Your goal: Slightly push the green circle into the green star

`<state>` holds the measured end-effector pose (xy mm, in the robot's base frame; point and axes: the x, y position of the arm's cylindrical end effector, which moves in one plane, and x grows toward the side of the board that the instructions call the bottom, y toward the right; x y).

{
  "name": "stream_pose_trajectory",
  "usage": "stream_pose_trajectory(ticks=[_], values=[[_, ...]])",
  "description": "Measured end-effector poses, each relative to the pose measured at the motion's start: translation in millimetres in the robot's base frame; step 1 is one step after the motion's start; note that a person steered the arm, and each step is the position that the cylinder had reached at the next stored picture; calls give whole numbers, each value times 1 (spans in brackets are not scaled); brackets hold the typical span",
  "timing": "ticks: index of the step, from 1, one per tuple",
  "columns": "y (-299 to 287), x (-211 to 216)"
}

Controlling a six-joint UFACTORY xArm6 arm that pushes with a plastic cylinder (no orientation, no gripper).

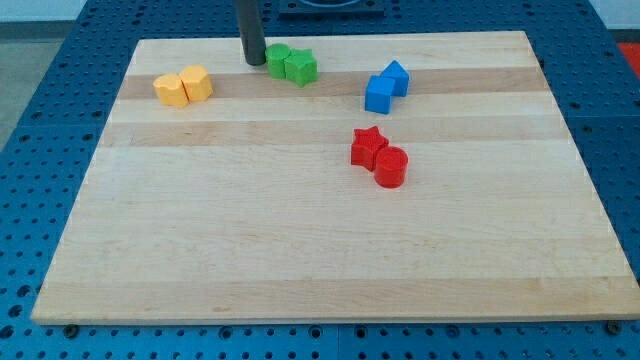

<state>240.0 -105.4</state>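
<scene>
Green circle touches the green star; my tip, upright, stands just beside its left, holding nothing.

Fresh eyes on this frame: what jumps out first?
Four colour-matched pairs of blocks sit on the pale wooden board. My tip stands at the view's top, just left of the green circle block, which touches the green star block. The red star block and red cylinder block sit near the centre.
</scene>
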Motion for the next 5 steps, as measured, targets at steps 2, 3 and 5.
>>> stream_pose_trajectory(ticks=[2, 3, 5], values=[[17, 0], [17, 0], [27, -14]])
